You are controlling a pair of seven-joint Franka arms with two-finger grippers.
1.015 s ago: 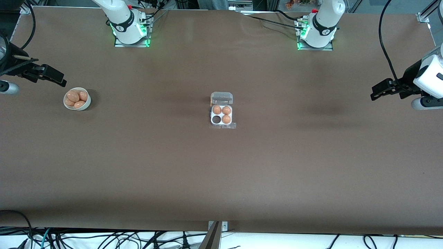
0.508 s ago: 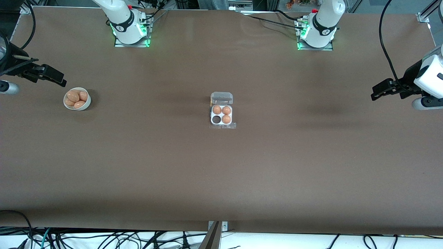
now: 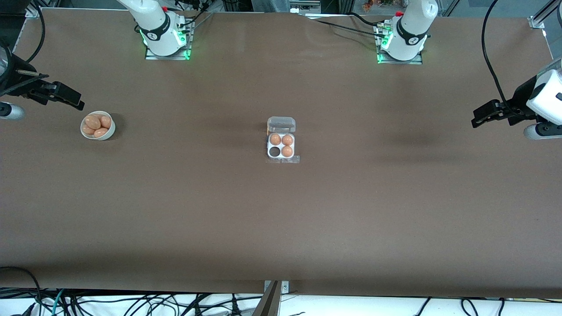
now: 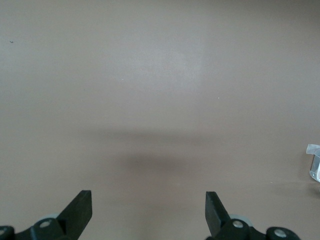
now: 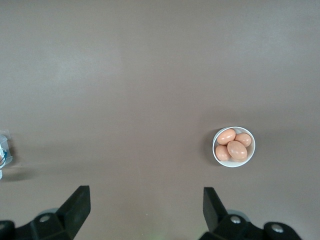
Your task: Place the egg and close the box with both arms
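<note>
1. Because the round white bowl (image 3: 109,131) of tan eggs (image 3: 93,122) sits at the right arm's end of the brown table (image 3: 281,219), at about nine o'clock in the front view, the pick most likely falls to the right gripper (image 3: 77,102).
2. That black two-finger gripper hangs over the table with its jaws spread wide and nothing between them. The bowl lies at about five o'clock from it in the front view, close by.
3. The right wrist view confirms it: the bowl's rim (image 5: 216,159) lies off the gripper's (image 5: 145,197) centre line, so a sideways shift looks necessary before any descent.
4. Four eggs rest on their sides in the bowl, long axes at differing slants; the jaws would probably need to close across the short axis of one.
5. The small clear-plastic egg box (image 3: 268,145) lies at the table's centre, transparent lid (image 3: 281,124) open toward twelve o'clock. Three cells are filled, and the empty cell (image 3: 275,152) sits at seven o'clock within the box, on the right arm's side.
6. The left gripper (image 3: 476,120) waits over its own end at three o'clock, jaws wide apart and empty, well apart from the box.
</note>
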